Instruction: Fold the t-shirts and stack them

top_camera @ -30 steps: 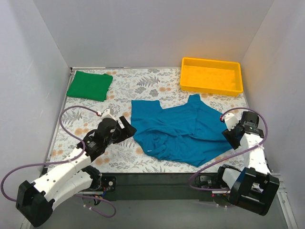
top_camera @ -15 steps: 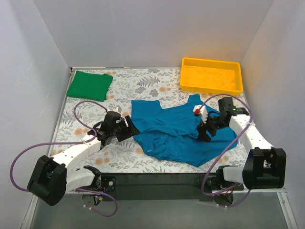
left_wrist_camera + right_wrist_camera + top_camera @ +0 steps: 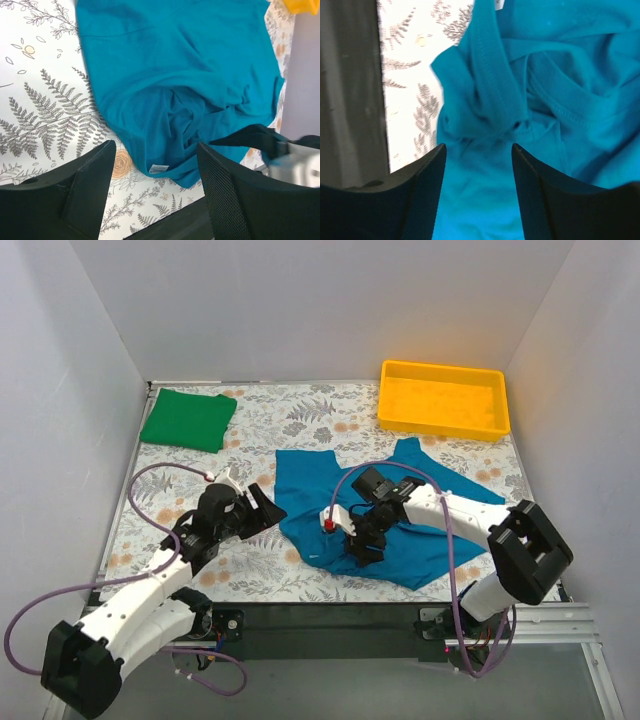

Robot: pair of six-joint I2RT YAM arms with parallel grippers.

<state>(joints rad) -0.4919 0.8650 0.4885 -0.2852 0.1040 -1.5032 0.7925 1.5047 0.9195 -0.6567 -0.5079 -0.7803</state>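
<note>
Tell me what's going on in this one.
Both arms are working on the teal shirt, which lies crumpled mid-table. The right gripper is over the bunched collar area near the front edge, jaws open and holding nothing. The left gripper is at the shirt's left edge, also open. The green shirt sits already folded in the far left corner, and the yellow tray is at the far right. No stacking yet.

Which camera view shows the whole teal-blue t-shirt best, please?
The top external view: the teal-blue t-shirt lies there in full outline, though the right arm covers part of it. The left wrist view shows most of it, cut off at the top edge. The right wrist view shows only the bunched collar close up.
</note>
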